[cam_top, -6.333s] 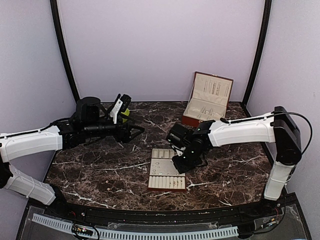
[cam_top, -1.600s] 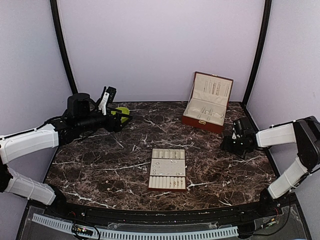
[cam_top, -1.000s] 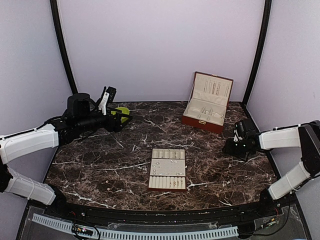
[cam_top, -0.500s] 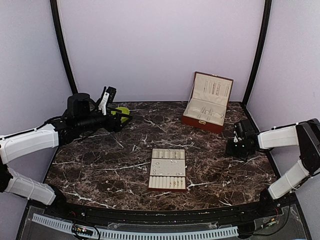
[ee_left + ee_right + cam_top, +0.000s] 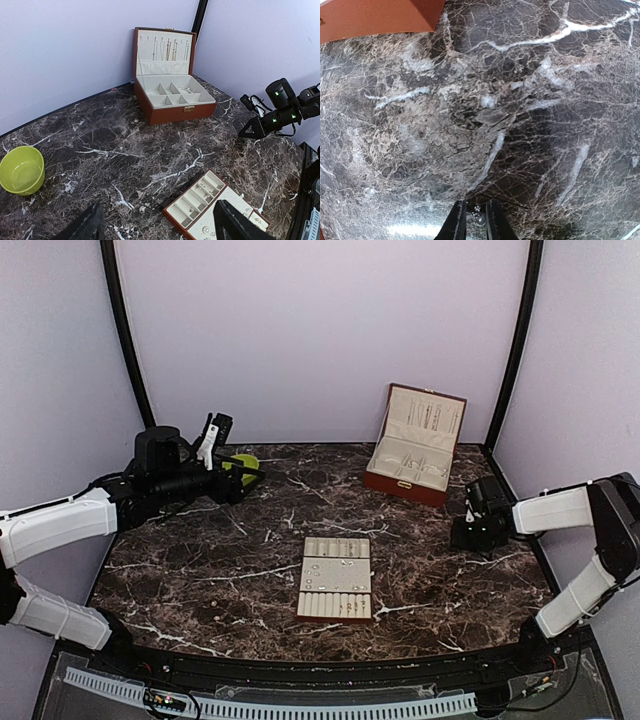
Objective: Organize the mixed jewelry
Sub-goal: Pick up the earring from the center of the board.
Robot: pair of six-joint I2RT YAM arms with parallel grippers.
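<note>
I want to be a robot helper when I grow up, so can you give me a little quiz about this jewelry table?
1. True or false: the jewelry box stands open.
2. Pick one: where is the green bowl? A, at the back left of the table; B, inside the box; C, on the slotted tray.
3. In a few words: what sits between the fingers of the right hand?

Key: 1, true. 2, A. 3, a tiny silvery piece of jewelry.
</note>
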